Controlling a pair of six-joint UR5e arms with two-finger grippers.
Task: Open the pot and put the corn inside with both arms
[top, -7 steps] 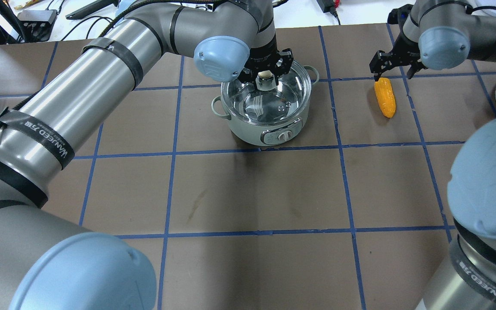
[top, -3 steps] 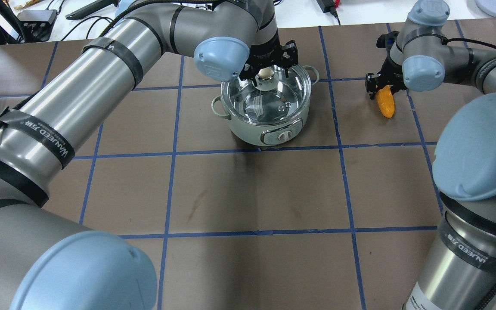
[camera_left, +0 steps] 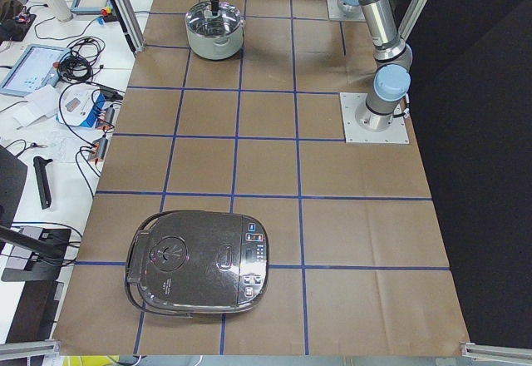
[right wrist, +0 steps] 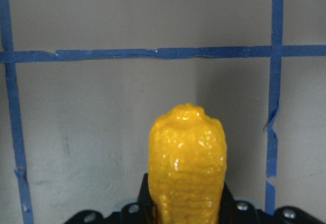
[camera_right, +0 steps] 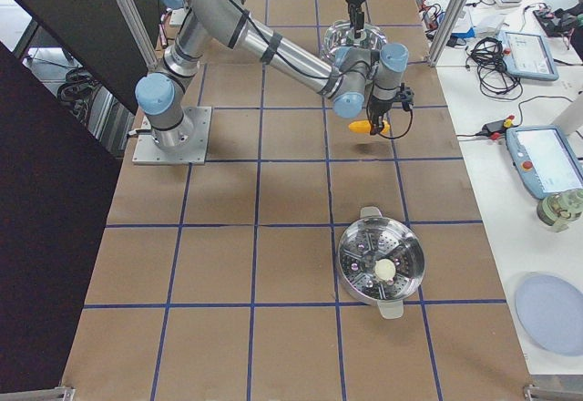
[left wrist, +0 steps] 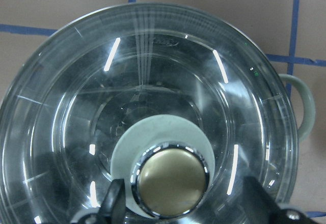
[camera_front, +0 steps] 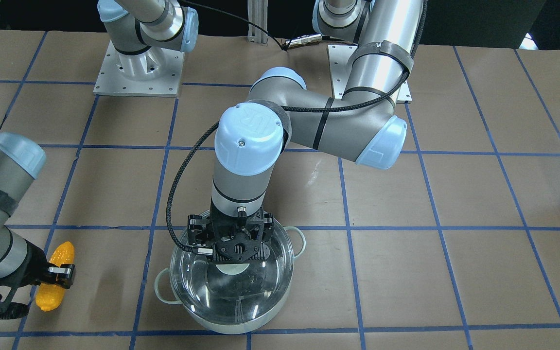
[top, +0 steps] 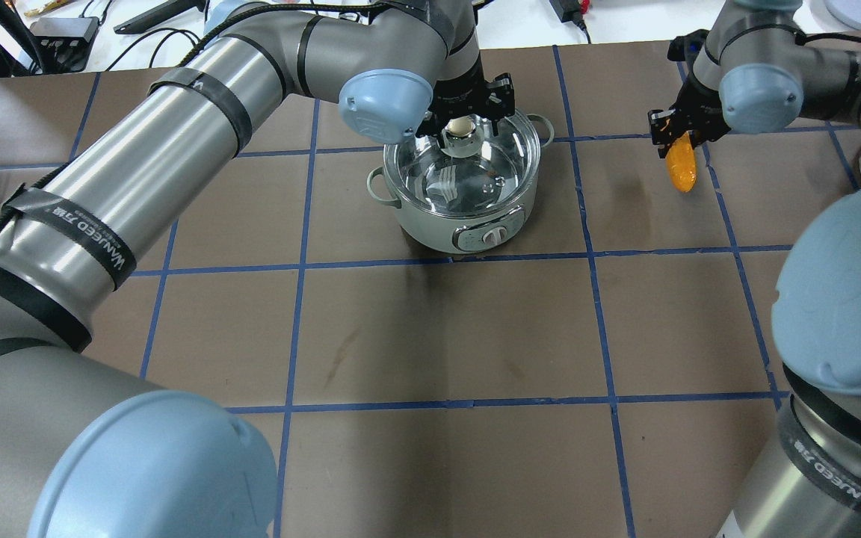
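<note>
The pot (top: 468,224) stands at the far middle of the table with its glass lid (top: 475,175) on. My left gripper (top: 464,119) hangs right over the lid's knob (left wrist: 172,178). Its fingers (left wrist: 113,203) stand open on either side of the knob, with a gap on the right side. My right gripper (top: 677,136) is shut around the middle of the orange-yellow corn (top: 681,170). The corn is held roughly level a little above the table, to the right of the pot. It fills the middle of the right wrist view (right wrist: 187,158).
A dark rice cooker (camera_left: 199,262) sits at the table's left end. A steel steamer pot (camera_right: 381,264) sits toward the right end, with a pale plate (camera_right: 551,314) on the side bench. The arm base plates (camera_front: 136,73) are bolted on the robot's side.
My right gripper came down over the corn's middle, shut on it and lifted it off the table. My left gripper turned slightly and stayed over the knob.
</note>
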